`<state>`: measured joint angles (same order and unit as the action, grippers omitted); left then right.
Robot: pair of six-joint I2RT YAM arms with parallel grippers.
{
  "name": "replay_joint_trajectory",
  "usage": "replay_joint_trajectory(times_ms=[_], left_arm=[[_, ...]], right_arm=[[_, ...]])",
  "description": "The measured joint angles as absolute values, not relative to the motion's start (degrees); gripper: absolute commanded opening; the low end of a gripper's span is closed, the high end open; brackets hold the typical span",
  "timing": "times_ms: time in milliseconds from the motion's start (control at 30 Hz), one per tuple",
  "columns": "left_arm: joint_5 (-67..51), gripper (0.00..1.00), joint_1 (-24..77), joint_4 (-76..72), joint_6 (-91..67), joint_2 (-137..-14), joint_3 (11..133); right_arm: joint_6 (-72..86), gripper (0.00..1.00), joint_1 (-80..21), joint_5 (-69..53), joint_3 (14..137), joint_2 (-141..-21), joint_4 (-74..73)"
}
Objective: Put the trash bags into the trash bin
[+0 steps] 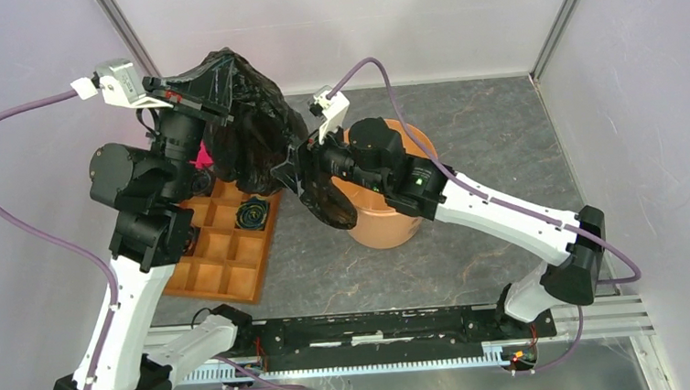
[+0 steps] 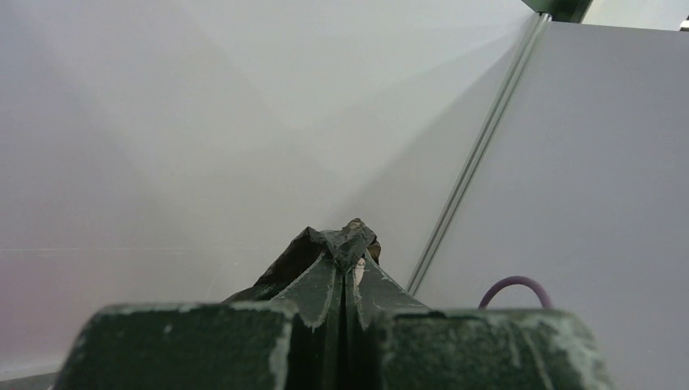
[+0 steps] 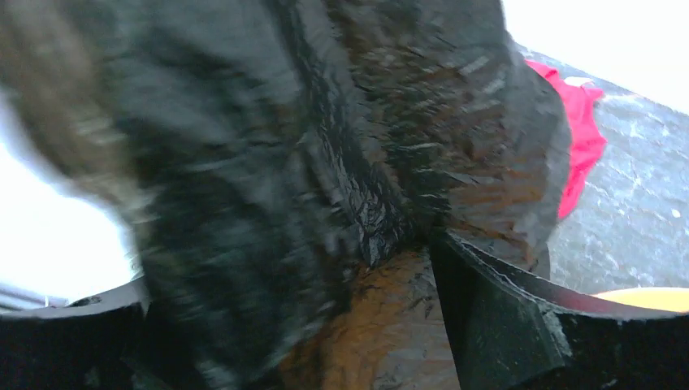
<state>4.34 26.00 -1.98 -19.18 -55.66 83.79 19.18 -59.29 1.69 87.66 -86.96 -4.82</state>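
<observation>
Nearest me, the compartment tray (image 1: 228, 277) lies to the left with small dark rolls (image 1: 253, 212) in three cells. Just to its right stands the orange trash bin (image 1: 385, 227), with my right arm reaching across it. My right gripper (image 1: 298, 172) is at the bin's left rim, its jaws spread wide with black plastic between them. The trash bag (image 1: 259, 128) hangs there, its lower end against that rim. Farther back, my left gripper (image 2: 349, 262) is raised high and pinches the bag's top tight.

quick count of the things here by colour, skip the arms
black: 4, trash bag, three coiled rolls
orange: 2, bucket, compartment tray
red: 1, cloth
total: 7
</observation>
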Motion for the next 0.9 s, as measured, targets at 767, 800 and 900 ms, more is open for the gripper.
replay_joint_trajectory(times_ms=[767,800,900], left_arm=[[-35.3,0.02,26.5,-15.6,-28.4,-53.8,82.1],[-36.6,0.02,27.0,-17.7,-30.5,-54.8,81.7],[-39.2,0.02,31.3,-22.0,-35.0,-57.8,80.6]], right_arm=[[12.9,0.0,-57.6,18.6,87.9,-67.7,2.3],[12.2,0.0,-57.5,18.5,89.0,-67.4,1.5],[9.9,0.0,-57.5,17.2,93.8,-67.7,-3.1]])
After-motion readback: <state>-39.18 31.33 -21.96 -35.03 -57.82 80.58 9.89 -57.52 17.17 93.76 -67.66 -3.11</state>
